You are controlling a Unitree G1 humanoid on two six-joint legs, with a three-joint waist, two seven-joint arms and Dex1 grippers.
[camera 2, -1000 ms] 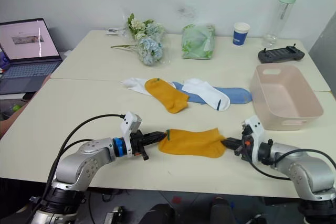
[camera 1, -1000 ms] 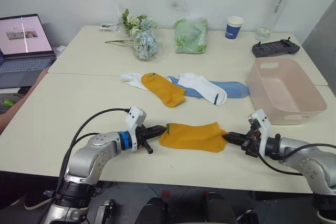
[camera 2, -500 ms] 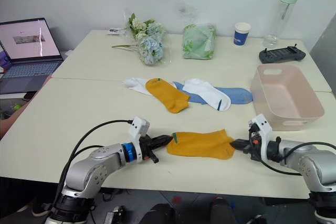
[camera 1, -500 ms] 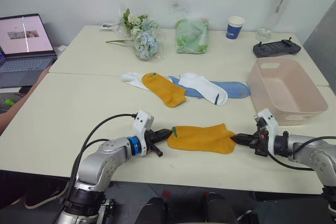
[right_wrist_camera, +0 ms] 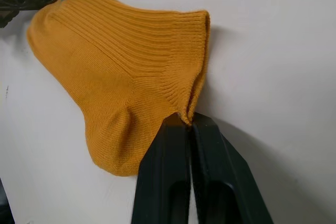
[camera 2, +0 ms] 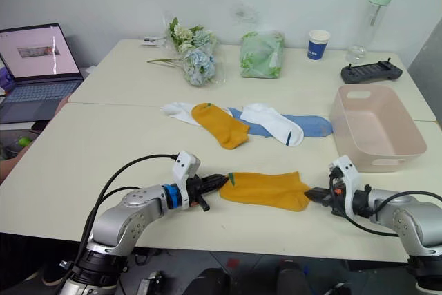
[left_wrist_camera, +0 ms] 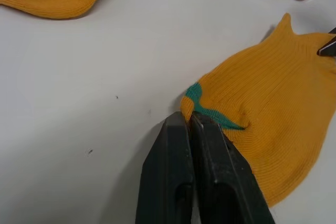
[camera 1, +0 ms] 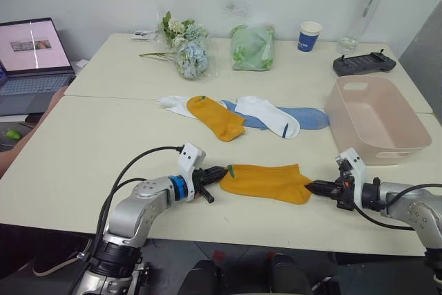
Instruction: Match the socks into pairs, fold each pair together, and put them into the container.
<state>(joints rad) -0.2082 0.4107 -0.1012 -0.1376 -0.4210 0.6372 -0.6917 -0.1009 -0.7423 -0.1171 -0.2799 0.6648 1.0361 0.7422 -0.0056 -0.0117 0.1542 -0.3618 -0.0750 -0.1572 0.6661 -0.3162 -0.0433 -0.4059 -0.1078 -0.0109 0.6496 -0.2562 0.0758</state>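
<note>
Yellow sock (camera 1: pixel 268 182) flat near tabletop (camera 1: pixel 83 150) front edge. Left gripper (camera 1: pixel 219 173) clamps its toe end, right gripper (camera 1: pixel 310 188) clamps its cuff corner.

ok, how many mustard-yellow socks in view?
2. One mustard-yellow sock lies at the near table edge, pinched between the left gripper and right gripper. The other lies mid-table in the sock row, overlapping a white sock.

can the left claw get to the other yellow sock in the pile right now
Probably not yet: the left claw is shut on the near yellow sock, which the right claw also pinches. The other yellow sock lies uncovered; bare table between.
</note>
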